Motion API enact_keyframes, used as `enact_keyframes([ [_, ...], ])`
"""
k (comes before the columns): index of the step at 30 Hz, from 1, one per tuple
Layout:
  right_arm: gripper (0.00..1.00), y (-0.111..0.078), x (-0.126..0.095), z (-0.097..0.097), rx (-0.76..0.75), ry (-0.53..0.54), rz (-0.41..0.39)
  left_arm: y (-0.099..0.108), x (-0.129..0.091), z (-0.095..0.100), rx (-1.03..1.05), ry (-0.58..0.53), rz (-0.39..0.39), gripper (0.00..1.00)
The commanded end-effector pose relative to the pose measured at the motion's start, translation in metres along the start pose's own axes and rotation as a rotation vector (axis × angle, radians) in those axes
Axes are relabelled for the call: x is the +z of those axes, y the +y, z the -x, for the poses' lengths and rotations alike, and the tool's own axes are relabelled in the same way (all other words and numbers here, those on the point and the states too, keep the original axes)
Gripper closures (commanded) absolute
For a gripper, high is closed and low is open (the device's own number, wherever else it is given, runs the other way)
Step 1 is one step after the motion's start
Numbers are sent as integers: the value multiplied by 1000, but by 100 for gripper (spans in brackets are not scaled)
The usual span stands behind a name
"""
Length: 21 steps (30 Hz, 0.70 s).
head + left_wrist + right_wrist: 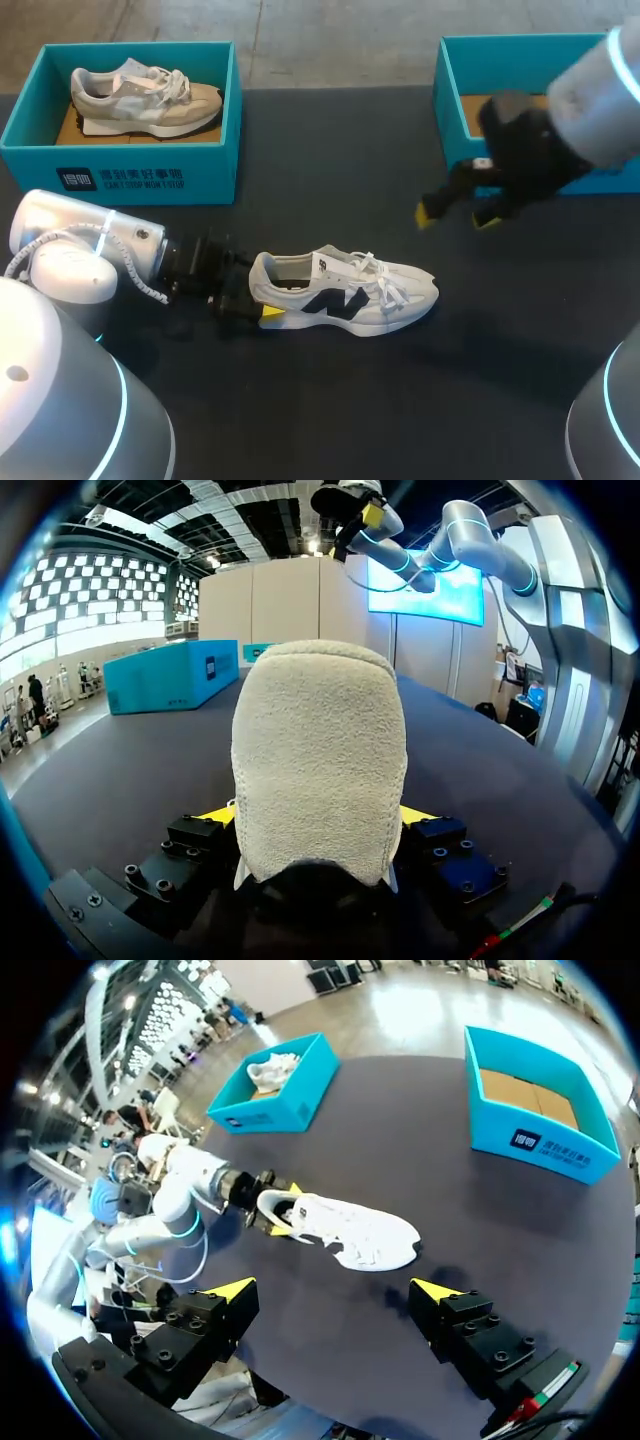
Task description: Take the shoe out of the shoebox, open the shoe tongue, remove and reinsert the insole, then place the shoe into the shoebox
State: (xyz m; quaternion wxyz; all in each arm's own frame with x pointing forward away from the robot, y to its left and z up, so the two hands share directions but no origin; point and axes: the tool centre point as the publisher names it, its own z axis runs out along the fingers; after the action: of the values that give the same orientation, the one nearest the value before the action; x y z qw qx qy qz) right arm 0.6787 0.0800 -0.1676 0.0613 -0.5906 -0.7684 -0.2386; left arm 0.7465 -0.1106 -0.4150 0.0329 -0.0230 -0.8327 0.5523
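Head view: white shoe lay upright on the bench, heel clamped in the left claw. Right claw, fingers spread wide and holding nothing, hung near the right-hand teal shoebox.

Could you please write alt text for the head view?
The left gripper clamps the heel of a white shoe lying on the dark table. The right gripper hovers open near one teal shoebox; a second shoebox holds a beige shoe.

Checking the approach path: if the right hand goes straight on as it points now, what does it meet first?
Most likely the white shoe, around its middle, straight ahead of the open right hand. Nothing shows in between; depth is unclear.
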Motion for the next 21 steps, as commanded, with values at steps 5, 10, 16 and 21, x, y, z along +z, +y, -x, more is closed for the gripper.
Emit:
enact_keyframes([
  [5,0,50,47,-43,-6,-152,-188,2,4,1,-1,0,3,100],
  [10,0,54,67,-57,11,-212,-233,2,4,1,-1,0,3,100],
  [16,0,52,93,-69,27,-287,-288,2,4,1,-1,0,3,100],
  [21,0,45,115,-75,59,-346,-323,2,4,1,-1,0,3,100],
])
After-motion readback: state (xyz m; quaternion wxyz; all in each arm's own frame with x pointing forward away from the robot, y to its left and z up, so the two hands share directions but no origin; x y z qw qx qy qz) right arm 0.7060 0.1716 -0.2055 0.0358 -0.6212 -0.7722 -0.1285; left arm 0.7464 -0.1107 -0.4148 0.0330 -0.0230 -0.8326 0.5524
